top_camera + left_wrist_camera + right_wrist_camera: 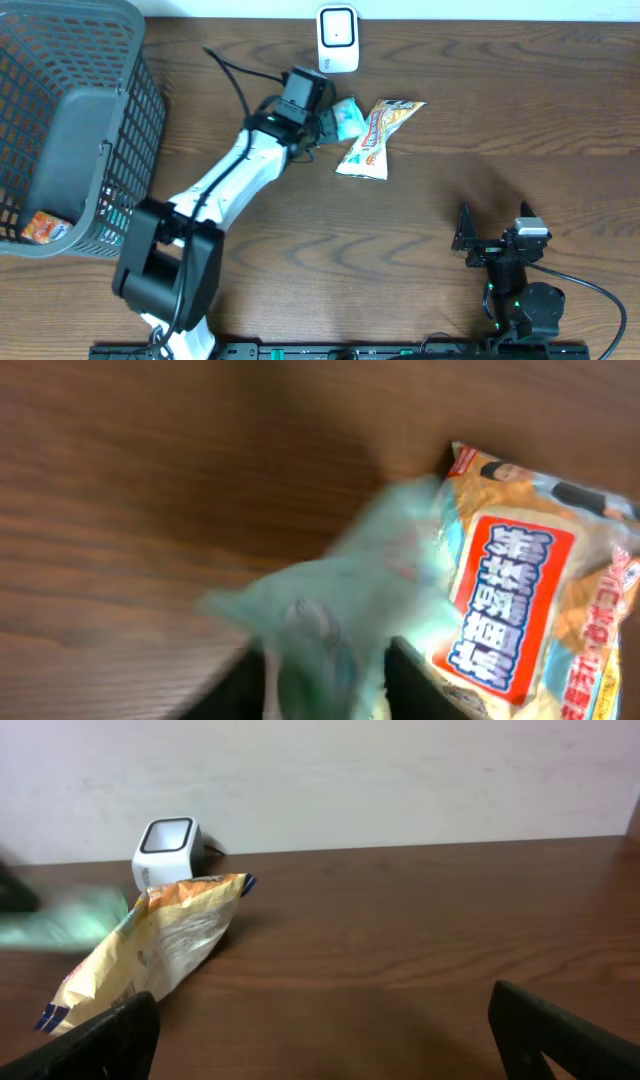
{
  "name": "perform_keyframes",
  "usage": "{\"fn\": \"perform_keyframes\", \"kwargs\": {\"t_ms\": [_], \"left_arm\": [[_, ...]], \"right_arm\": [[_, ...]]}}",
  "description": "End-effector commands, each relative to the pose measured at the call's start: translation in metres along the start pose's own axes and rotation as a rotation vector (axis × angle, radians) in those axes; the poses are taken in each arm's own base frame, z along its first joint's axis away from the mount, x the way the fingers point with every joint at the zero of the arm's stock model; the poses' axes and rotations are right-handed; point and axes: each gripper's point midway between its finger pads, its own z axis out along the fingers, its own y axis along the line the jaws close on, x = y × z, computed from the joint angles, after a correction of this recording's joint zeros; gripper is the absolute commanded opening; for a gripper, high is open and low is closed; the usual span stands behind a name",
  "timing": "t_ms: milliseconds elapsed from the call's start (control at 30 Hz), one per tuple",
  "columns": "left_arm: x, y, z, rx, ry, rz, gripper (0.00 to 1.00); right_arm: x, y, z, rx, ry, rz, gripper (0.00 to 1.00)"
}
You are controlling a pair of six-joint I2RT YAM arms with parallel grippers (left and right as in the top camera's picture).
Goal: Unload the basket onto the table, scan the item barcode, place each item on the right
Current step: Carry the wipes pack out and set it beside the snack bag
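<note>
Between fingers of left hand (325, 685), teal packet (340, 610), gripped or loose impossible to tell, just beside orange snack bag (520, 600), white scanner (338, 38) nearby, right hand (325, 1030) wide open

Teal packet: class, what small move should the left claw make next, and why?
Probably let the teal packet drop onto the table. It sits blurred in the left claw, beside the snack bag and short of the scanner. How firmly it is held cannot be told.
</note>
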Motion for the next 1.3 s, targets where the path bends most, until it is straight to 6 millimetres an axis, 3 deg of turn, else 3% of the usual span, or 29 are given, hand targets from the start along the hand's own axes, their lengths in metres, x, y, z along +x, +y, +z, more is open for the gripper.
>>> {"fn": "perform_keyframes", "kwargs": {"t_ms": [0, 67, 233, 367, 433, 533, 633, 700, 833, 967, 1100, 1167, 1267], "left_arm": [[-0.004, -0.002, -0.001, -0.009, -0.020, -0.005, 0.57], [-0.007, -0.002, -0.002, -0.005, -0.030, -0.003, 0.70], [-0.044, 0.002, -0.041, 0.009, -0.118, 0.031, 0.73], [-0.088, 0.010, -0.107, 0.034, -0.277, 0.055, 0.73], [-0.109, 0.023, -0.144, 0.008, -0.376, 0.028, 0.73], [-0.141, 0.064, -0.210, -0.106, -0.565, -0.050, 0.73], [-0.156, 0.116, -0.266, -0.244, -0.688, -0.105, 0.73], [-0.157, 0.149, -0.291, -0.315, -0.722, -0.146, 0.73], [-0.150, 0.236, -0.336, -0.487, -0.768, -0.303, 0.73], [-0.132, 0.307, -0.363, -0.649, -0.743, -0.371, 0.73], [-0.098, 0.363, -0.358, -0.768, -0.600, -0.443, 0.73], [-0.077, 0.390, -0.344, -0.805, -0.496, -0.500, 0.73], [-0.054, 0.412, -0.321, -0.820, -0.373, -0.555, 0.73]], "right_arm": [[0.000, 0.002, 0.000, -0.007, -0.001, -0.012, 0.99], [0.000, 0.002, 0.000, -0.007, -0.001, -0.012, 0.99], [0.000, 0.002, 0.000, -0.007, -0.001, -0.012, 0.99], [0.000, 0.002, 0.000, -0.007, -0.001, -0.012, 0.99], [0.000, 0.002, 0.000, -0.007, -0.001, -0.012, 0.99], [0.000, 0.002, 0.000, -0.007, -0.001, -0.012, 0.99], [0.000, 0.002, 0.000, -0.007, 0.000, -0.012, 0.99], [0.000, 0.002, 0.000, -0.007, -0.001, -0.012, 0.99], [0.000, 0.002, 0.000, -0.007, 0.000, -0.012, 0.99], [0.000, 0.002, 0.000, -0.007, 0.000, -0.012, 0.99], [0.000, 0.002, 0.000, -0.007, -0.001, -0.012, 0.99], [0.000, 0.002, 0.000, -0.007, 0.000, -0.012, 0.99], [0.000, 0.002, 0.000, -0.007, -0.001, -0.012, 0.99]]}}
